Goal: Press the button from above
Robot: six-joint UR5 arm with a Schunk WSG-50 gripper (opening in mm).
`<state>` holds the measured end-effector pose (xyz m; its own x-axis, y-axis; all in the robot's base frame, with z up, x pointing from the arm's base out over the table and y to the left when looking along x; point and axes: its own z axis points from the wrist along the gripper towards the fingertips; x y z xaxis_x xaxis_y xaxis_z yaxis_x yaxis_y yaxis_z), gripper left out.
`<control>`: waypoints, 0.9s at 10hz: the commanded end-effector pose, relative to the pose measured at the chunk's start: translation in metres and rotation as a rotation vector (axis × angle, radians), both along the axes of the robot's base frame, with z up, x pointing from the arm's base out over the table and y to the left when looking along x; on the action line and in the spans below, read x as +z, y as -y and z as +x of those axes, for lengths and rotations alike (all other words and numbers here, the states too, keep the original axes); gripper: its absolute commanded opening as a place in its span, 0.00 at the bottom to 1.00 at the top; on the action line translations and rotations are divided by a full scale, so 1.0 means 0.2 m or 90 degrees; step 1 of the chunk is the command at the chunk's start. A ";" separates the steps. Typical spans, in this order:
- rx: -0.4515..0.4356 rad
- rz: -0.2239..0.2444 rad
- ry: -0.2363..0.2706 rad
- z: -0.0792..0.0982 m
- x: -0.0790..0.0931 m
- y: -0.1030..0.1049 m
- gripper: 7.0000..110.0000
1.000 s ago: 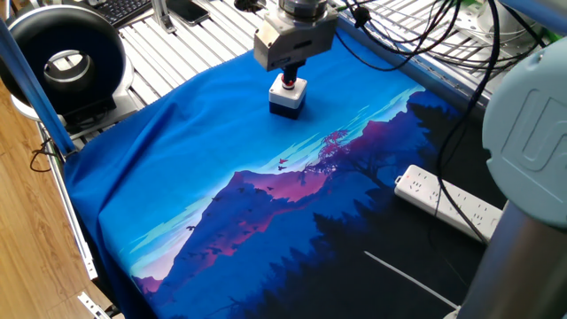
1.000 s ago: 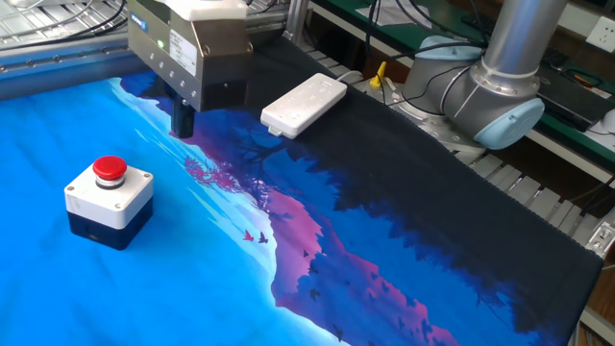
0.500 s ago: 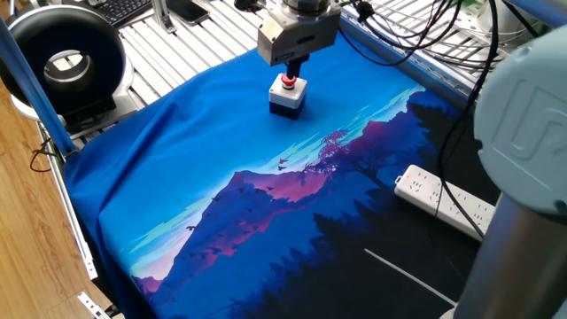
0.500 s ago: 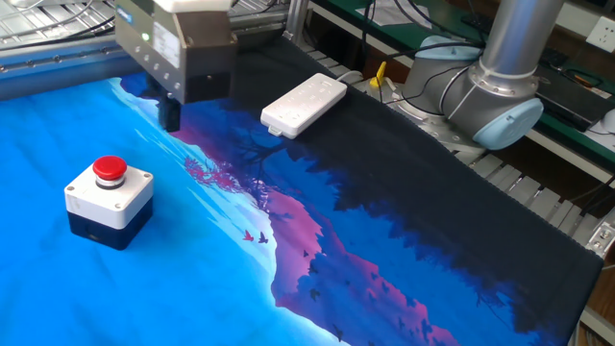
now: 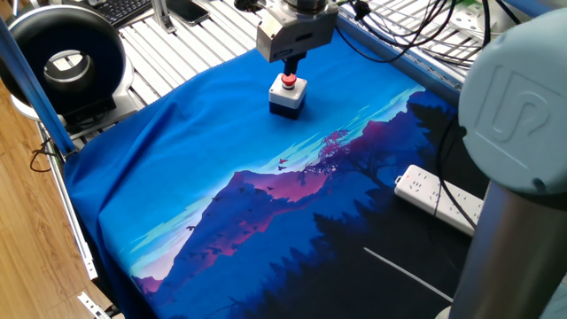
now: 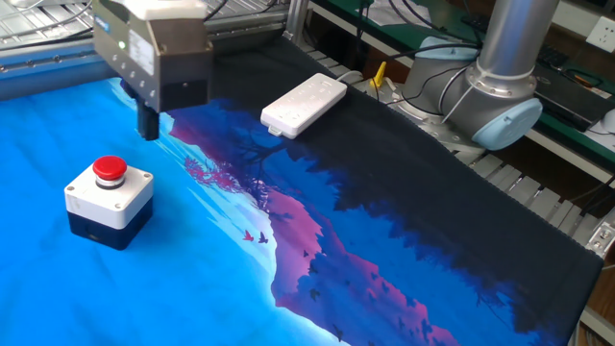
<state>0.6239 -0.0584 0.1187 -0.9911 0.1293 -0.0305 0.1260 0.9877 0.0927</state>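
Note:
The button point(image 5: 288, 81) is a small round red cap on a little cube box point(image 5: 287, 97) with a light grey top and dark base. It stands on the blue cloth at the far side. In the other fixed view the button point(image 6: 109, 169) and its box point(image 6: 108, 200) are at the left. My gripper point(image 5: 291, 64) hangs just behind and above the button. In the other fixed view the gripper point(image 6: 147, 125) is above the cloth, beyond the button and a little to its right, not touching it. Its dark fingertips read as one piece, so their state is unclear.
A blue landscape-print cloth point(image 5: 266, 195) covers the table. A long white power strip point(image 6: 304, 104) lies on its dark part; it also shows in one fixed view point(image 5: 440, 200). A black ring-shaped device point(image 5: 62, 62) stands off the cloth. The robot base point(image 6: 492, 96) stands at the near right, with cables at the far right.
The gripper has moved sideways towards the button, leftwards in the other fixed view. The button and its box have not moved.

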 end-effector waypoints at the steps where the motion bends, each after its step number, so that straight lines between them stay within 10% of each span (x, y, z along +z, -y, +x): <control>1: 0.014 -0.004 0.004 0.03 -0.03 0.07 0.00; 9: 0.027 -0.047 0.031 0.13 -0.09 0.14 0.00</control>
